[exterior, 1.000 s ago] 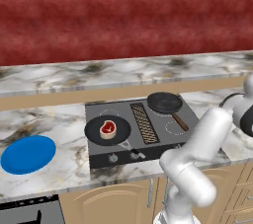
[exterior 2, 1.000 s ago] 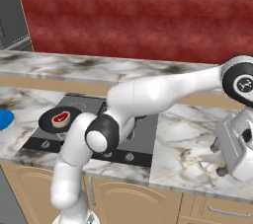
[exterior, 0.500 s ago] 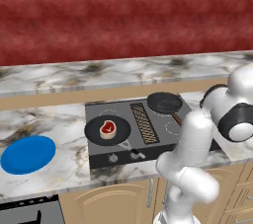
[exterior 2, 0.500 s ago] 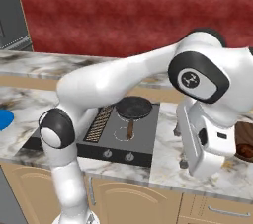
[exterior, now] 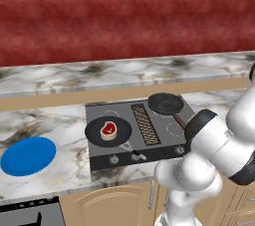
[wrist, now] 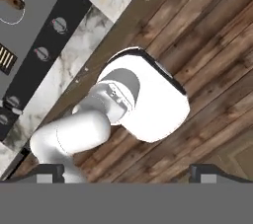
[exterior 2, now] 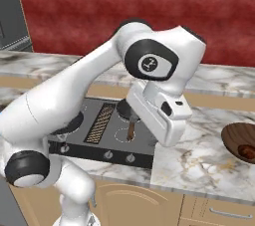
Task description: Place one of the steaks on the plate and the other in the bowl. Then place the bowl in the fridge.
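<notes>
Right base view: gripper (wrist: pixel 126 176) jaws wide apart, empty | brown steak (exterior 2: pixel 246 151) sits in bowl (exterior 2: pixel 234 138) right of hand | pink steak (exterior: pixel 108 129) in frying pan (exterior: pixel 94 133), not yet plated

Bare marble counter (exterior: pixel 60 118) beside blue plate (exterior: pixel 28 156).

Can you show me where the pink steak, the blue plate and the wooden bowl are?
pink steak (exterior: pixel 108 129): left base view, middle of the meat, in the black pan.
blue plate (exterior: pixel 28 156): left base view, centre of the disc.
wooden bowl (exterior 2: pixel 236 139): right base view, inner wall.
</notes>
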